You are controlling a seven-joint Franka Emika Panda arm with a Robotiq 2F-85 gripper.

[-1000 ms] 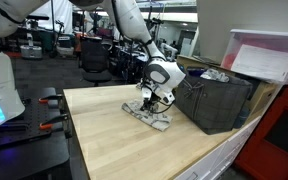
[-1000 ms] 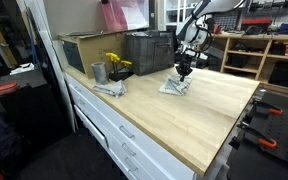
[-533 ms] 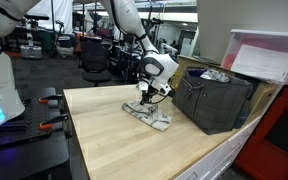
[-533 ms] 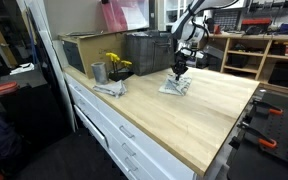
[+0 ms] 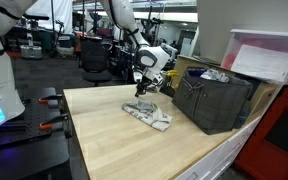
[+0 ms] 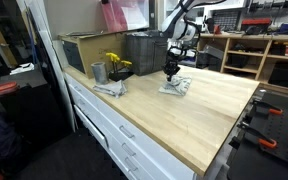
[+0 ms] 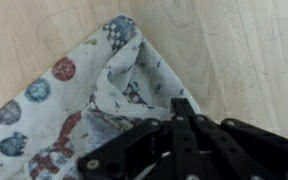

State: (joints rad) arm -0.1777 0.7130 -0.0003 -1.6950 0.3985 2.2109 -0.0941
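A small patterned cloth (image 5: pixel 149 116) lies crumpled on the wooden table (image 5: pixel 114 140); it also shows in the other exterior view (image 6: pixel 176 87). In the wrist view the cloth (image 7: pixel 74 110) is pale with red and blue round prints, and one corner is folded over. My gripper (image 5: pixel 141 90) hangs a little above the cloth's far end, also seen from the other side (image 6: pixel 168 73). In the wrist view its fingers (image 7: pixel 181 105) meet at a point over the cloth, shut, with nothing visibly between them.
A dark fabric bin (image 5: pixel 216 100) stands on the table just beyond the cloth, also in the other exterior view (image 6: pixel 147 52). A grey cup (image 6: pixel 98 72), something yellow and a second cloth (image 6: pixel 109 88) sit near the table edge. A white box (image 5: pixel 264 55) sits above the bin.
My gripper has risen off the cloth and moved a little toward the table's back edge. The cloth stays on the table.
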